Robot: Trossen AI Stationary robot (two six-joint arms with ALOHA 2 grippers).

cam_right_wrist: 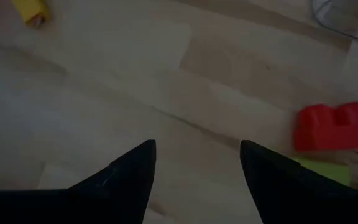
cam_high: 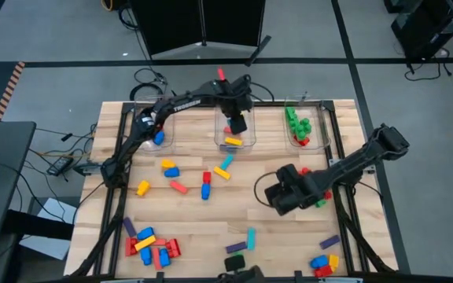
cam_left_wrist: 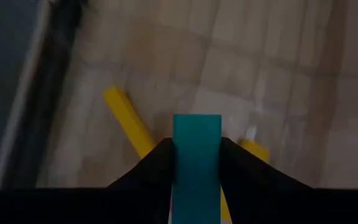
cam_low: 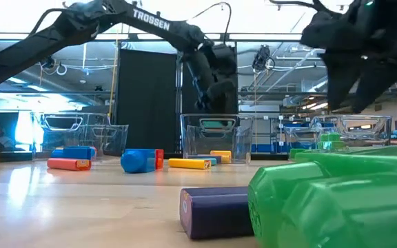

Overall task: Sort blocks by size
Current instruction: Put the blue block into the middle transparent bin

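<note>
The left gripper [cam_high: 235, 124] hangs over the middle bin [cam_high: 219, 138] at the far side of the table [cam_high: 289, 228], its fingers [cam_left_wrist: 151, 165] closed on a long teal block [cam_left_wrist: 196, 163] that stands out between them. Below it, inside that bin, lie long yellow blocks [cam_left_wrist: 127, 121], one of them seen from above as a yellow bar [cam_high: 233, 141]. The right gripper [cam_high: 283, 192] hovers above the right half of the table, near side of the right bin [cam_high: 324, 126], with its jaws standing well apart and nothing between them; bare wood shows in the gap. Just beside it are a red block [cam_right_wrist: 334, 126] and a green one [cam_right_wrist: 325, 169] touching it. The right bin holds a cluster of green blocks [cam_high: 296, 124], and the left bin [cam_high: 136, 118] holds a blue block [cam_high: 159, 137]. More blocks are spread over the table: a loose group in the middle, among them a cyan bar [cam_high: 224, 166], a red bar [cam_high: 178, 186] and a yellow piece [cam_high: 142, 188]; a dense pile [cam_high: 152, 245] at the near left corner; a small heap [cam_high: 324, 263] at the near right corner; and a purple block [cam_low: 216, 211] and large green block [cam_low: 336, 200] at the near edge, close to the low camera.
</note>
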